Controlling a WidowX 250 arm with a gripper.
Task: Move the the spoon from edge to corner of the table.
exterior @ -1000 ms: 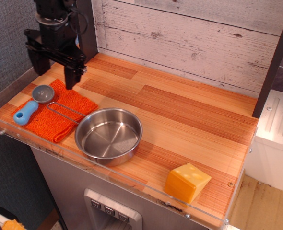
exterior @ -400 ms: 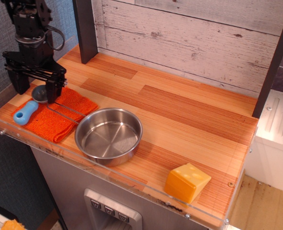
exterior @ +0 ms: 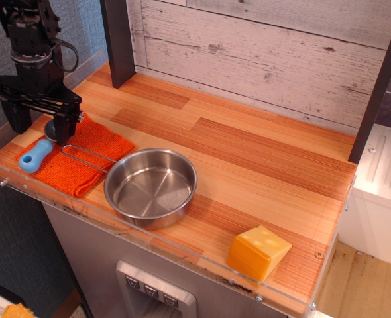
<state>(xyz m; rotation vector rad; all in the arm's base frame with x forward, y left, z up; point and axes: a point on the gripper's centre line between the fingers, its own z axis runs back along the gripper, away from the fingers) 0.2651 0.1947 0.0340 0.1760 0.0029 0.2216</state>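
The spoon [exterior: 35, 154] lies on an orange cloth [exterior: 76, 158] at the table's [exterior: 262, 165] front-left corner, blue handle toward the front edge, bowl mostly hidden behind the gripper [exterior: 38, 127]. The gripper hangs over the bowl end, jaws spread wide. A steel pan [exterior: 150, 187] sits beside the cloth near the front edge, and a cheese wedge [exterior: 258, 251] near the front-right corner.

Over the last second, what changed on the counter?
The gripper swung left from the back of the table and dropped to hang open over the spoon, its right finger now hiding the spoon's bowl. Nothing has been gripped yet. The spoon, orange cloth and cheese wedge stayed put; the steel pan turned slightly.
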